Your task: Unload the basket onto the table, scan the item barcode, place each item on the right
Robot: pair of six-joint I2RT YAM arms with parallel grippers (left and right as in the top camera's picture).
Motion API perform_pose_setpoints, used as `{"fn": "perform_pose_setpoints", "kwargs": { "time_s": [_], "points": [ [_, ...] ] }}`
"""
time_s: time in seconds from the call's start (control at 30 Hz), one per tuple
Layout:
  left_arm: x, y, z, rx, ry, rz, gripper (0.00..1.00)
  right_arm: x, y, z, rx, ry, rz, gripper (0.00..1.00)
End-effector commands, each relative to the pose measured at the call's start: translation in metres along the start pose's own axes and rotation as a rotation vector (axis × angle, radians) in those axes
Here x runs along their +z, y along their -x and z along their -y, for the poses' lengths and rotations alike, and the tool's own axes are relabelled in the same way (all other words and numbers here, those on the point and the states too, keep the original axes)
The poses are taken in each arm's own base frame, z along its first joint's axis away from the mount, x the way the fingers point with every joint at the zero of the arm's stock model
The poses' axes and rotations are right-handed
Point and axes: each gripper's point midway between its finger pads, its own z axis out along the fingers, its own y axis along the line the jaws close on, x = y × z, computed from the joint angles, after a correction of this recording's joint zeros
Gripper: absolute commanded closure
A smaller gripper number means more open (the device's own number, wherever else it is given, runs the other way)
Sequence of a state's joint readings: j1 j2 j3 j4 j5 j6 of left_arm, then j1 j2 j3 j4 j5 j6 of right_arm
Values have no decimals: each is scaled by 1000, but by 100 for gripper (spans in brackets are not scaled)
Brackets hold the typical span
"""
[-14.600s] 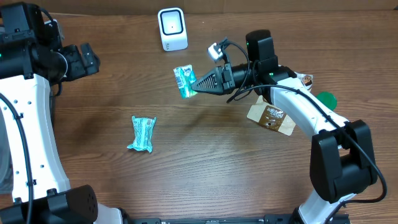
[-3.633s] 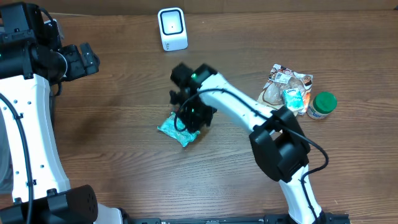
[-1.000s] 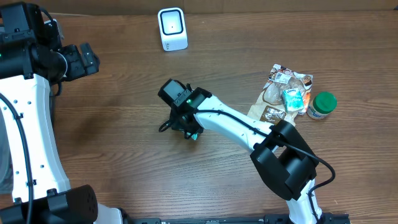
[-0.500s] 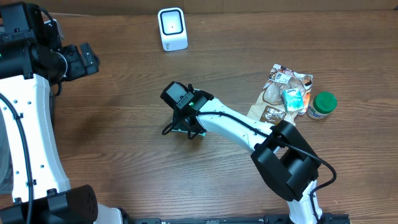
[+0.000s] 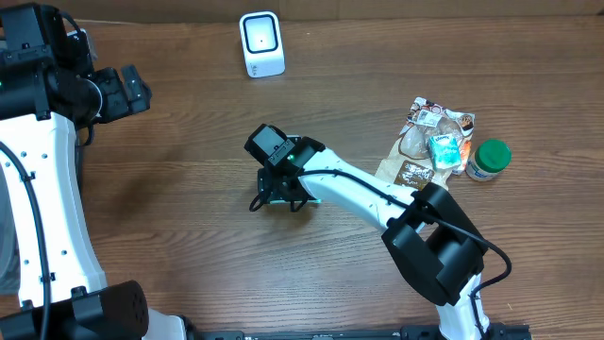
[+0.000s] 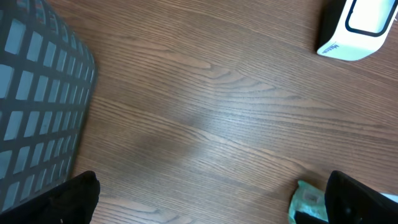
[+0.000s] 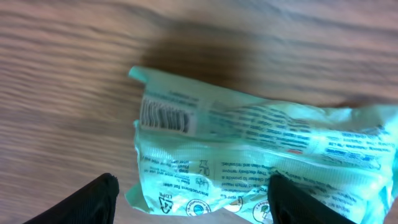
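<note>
Right wrist view: the crinkled pale green packet [image 7: 261, 155] lies flat on the table [image 7: 74, 74] near its middle, barcode [image 7: 165, 116] face up, the right tool [image 7: 193, 199] spread loose over it, gripping nothing. I'd judge pickup is in hand; next, pinch clear of the barcode and show it to the white scanner [image 5: 261, 43] at the far edge.

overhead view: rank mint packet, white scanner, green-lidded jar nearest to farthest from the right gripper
1. mint packet, directly under the right gripper
2. white scanner, up at the back
3. green-lidded jar, far right
</note>
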State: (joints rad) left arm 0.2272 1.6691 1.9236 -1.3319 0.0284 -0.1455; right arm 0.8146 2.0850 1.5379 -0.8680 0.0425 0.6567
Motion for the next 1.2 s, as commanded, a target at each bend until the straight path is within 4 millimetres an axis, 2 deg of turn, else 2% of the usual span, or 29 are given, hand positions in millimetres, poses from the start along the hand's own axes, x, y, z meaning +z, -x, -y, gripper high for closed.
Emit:
{"fn": "perform_pose_setpoints", "kwargs": {
  "time_s": [0.0,0.17,0.33,0.4,0.47,0.53,0.7,1.0,1.17],
  "points": [
    [-8,5,0,22,0,28,1,-18,18,17,12,-22,-7,25],
    [-8,5,0,22,0,28,1,-41,35,20,8,-15,9,26],
    [-8,5,0,22,0,28,0,-43,34,21,-127,-22,2,38],
    [-8,5,0,22,0,28,0,-43,34,21,-215,-25,2,44],
    [-8,5,0,22,0,28,0,-41,33,23,-298,-33,-5,64],
    [-8,5,0,22,0,28,0,-38,31,25,-364,-38,-12,68],
    [-8,5,0,22,0,28,1,-27,31,39,-385,-75,-13,68],
    [-8,5,0,22,0,28,1,-14,33,37,-359,-55,13,70],
    [-8,5,0,22,0,28,1,-2,26,42,-357,-60,4,71]
  ]
}}
